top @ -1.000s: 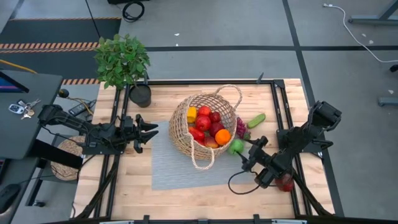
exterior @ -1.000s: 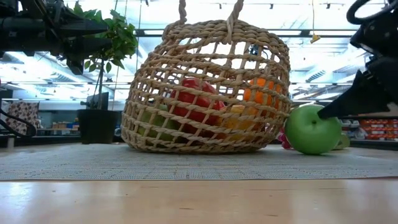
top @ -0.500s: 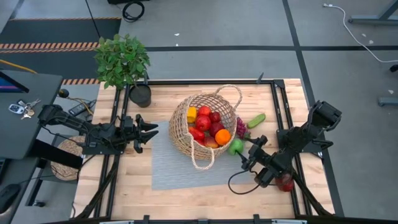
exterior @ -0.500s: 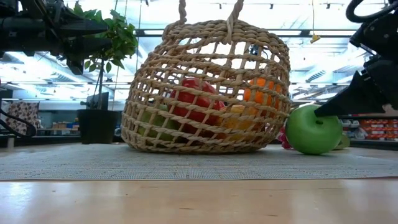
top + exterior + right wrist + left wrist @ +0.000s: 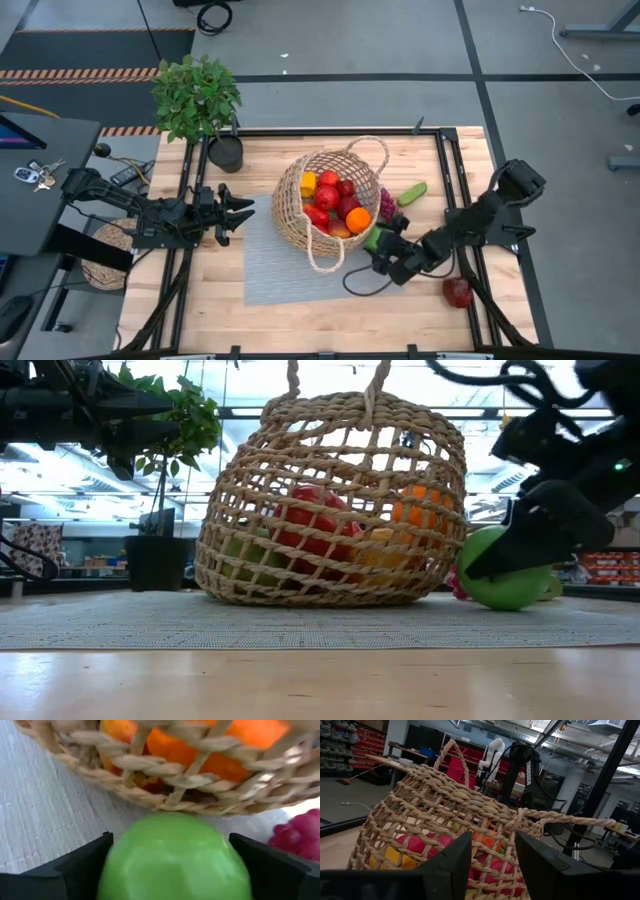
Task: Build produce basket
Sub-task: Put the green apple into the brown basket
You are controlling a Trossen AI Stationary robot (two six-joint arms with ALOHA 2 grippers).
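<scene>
I am bracketing the green apple (image 5: 172,857) beside the basket (image 5: 295,195) with my right gripper's (image 5: 378,252) jaws spread wide, ready to grab, while the left gripper (image 5: 232,212) is waiting half-open.

Right gripper (image 5: 378,247) low over the surface, arm stretched in from the right edge, jaws spread wide. Left gripper (image 5: 238,213) raised at the left side, arm level, jaws partly apart, nothing between them.

Overhead, table-level and two close wrist cameras, all sharing the basket (image 5: 328,203).
</scene>
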